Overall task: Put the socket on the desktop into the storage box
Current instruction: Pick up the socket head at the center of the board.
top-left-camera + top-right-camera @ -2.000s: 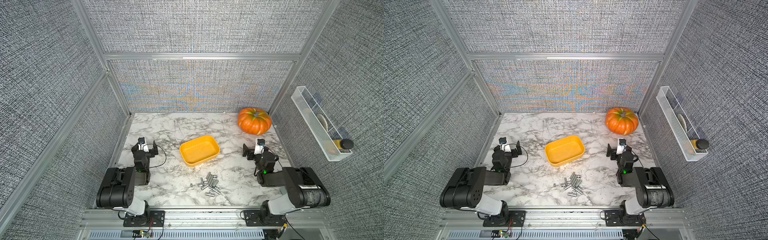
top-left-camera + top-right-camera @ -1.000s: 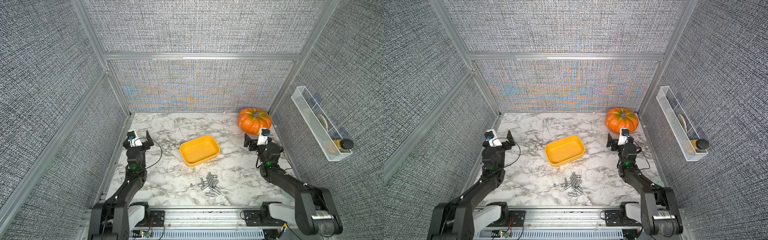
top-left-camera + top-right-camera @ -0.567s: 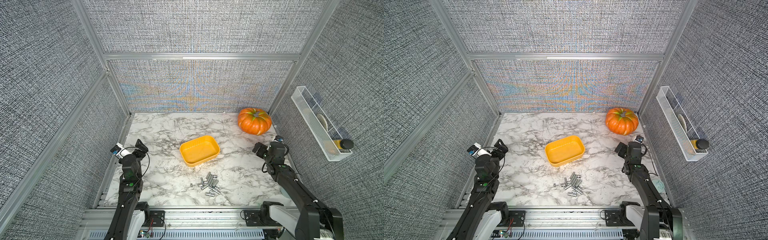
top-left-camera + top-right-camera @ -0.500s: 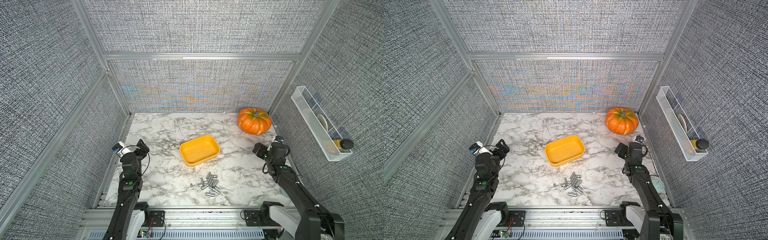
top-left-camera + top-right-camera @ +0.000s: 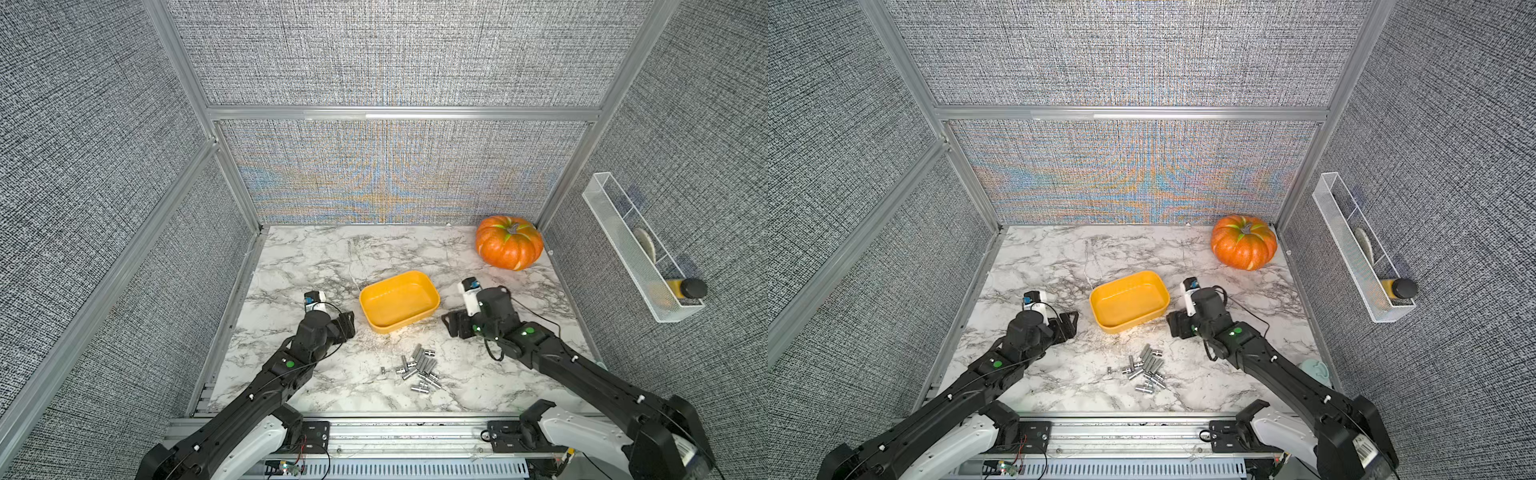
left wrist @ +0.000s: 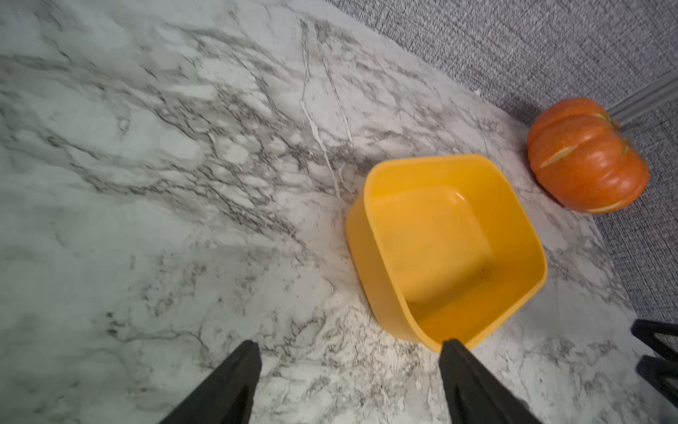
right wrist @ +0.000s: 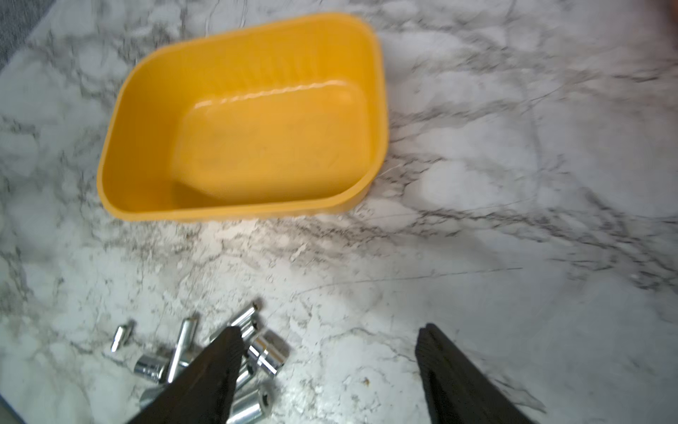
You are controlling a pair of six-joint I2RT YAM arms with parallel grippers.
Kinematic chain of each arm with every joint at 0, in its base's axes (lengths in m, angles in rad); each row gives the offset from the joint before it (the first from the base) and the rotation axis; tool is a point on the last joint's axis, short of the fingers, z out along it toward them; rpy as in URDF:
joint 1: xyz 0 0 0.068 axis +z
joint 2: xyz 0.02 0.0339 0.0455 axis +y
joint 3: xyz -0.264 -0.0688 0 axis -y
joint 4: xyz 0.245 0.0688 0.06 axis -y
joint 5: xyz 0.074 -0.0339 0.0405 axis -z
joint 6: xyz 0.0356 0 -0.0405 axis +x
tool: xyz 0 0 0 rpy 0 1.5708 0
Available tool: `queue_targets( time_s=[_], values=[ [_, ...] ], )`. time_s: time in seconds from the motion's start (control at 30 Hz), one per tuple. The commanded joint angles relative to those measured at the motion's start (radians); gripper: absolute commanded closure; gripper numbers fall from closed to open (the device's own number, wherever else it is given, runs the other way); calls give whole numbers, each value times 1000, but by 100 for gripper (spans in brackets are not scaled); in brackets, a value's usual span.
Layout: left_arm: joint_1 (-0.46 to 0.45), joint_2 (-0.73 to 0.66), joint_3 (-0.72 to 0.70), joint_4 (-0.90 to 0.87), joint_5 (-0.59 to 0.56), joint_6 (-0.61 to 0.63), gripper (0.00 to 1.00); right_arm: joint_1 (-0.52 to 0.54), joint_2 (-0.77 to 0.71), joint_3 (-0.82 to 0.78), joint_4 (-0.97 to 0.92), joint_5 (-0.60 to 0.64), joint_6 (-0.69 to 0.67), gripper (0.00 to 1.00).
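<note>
A shallow yellow-orange plastic storage box [image 5: 398,302] sits mid white marble-patterned bench [image 5: 332,257], small shiny metal sockets [image 5: 417,368] heaped just nearer. The left hand [image 6: 348,345] and right hand [image 7: 329,328] flank it, both released

The storage box [image 5: 388,328] sat near the middle of the desktop [image 5: 332,257]. The sockets [image 5: 419,368] lay heaped on the desktop just in front of it. The pumpkin [image 5: 509,243] stood in the far right corner. The left gripper [image 5: 348,325] and the right gripper [image 5: 451,328] flanked the box.
</note>
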Motion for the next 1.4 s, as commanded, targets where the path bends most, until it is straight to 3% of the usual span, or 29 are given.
queue_targets(
  time_s=[0.0, 0.1, 0.27, 0.73, 1.37],
  values=[
    [-97, 33, -6, -2, -68, -94, 19, 49, 66, 4, -11, 23, -44, 31],
    [-187, 102, -4, 13, -69, -129, 20, 52, 145, 8, 34, -12, -101, 41],
    [-264, 213, 32, 10, -98, -156, 20, 57, 276, 54, 56, -51, -166, 46],
    [-269, 257, 14, 61, -24, -151, 20, 107, 324, 70, 35, -71, -243, 50],
    [-270, 364, 74, 47, 55, -88, 20, 132, 265, 51, -13, -65, -159, 50]
  ],
)
